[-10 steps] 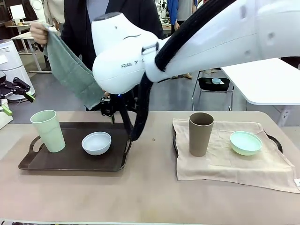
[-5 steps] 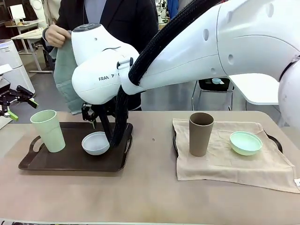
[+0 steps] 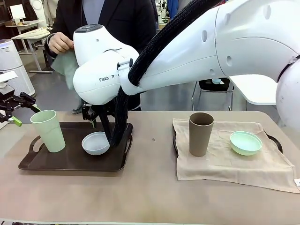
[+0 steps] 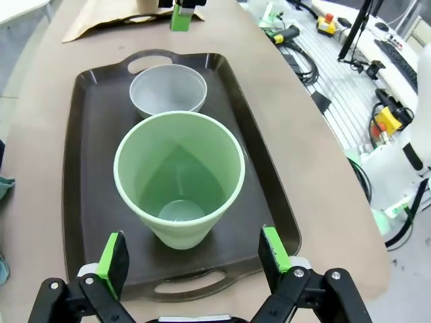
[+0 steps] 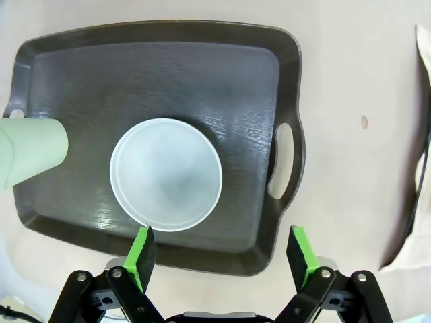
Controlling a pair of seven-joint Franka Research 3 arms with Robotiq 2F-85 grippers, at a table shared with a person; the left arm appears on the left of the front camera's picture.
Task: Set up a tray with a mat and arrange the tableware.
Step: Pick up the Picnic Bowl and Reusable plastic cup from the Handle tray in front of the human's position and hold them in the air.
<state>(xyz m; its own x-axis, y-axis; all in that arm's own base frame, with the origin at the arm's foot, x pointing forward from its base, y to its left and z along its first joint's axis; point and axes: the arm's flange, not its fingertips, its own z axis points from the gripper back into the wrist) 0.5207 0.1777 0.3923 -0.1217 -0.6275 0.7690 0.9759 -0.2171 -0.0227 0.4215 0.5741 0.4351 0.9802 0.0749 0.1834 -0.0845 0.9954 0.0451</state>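
On the left, a dark tray carries a pale green cup and a white bowl. My right gripper hangs open just above the bowl's far side. At the table's left edge, my left gripper is open, close to the green cup and apart from it. A second tray holds a beige mat, a taupe cup and a mint bowl. The person's hand grips a green cloth.
My right arm spans the table from the right, high over the beige mat. The person stands behind the left tray. Bare tabletop lies between the trays and along the near edge.
My right arm has swung left and lowered its gripper over the white bowl. The person has gathered the hanging green cloth up toward the chest. My left gripper has moved lower.
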